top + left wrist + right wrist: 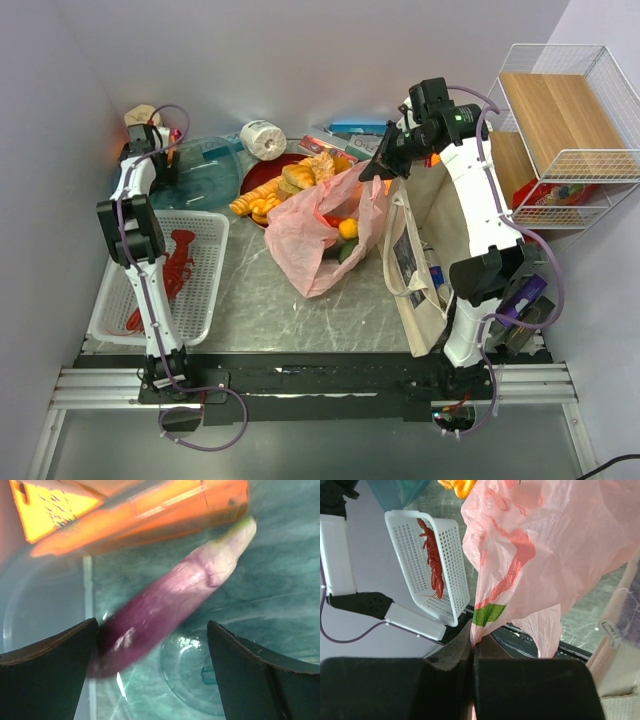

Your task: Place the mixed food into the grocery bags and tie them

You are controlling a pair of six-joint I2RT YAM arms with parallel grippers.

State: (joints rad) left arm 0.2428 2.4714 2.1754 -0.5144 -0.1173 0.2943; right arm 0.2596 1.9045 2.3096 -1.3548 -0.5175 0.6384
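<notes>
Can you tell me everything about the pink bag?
The pink bag is thin, crinkly plastic that you can partly see through, with a red and green print on it. Its bottom slumps on the grey table, beside the beige tote. The right gripper is shut on a bunched bit of its top edge and holds that side up. In its open mouth a round orange fruit shows, with something red and something green next to it.

The grey marbled table (270, 300) carries a white basket (208, 285) at its left edge, a pink bag (310, 240) mid-table, a canvas tote (425, 300) at the right edge, and a teal tub (205, 175) in the far-left corner.
</notes>
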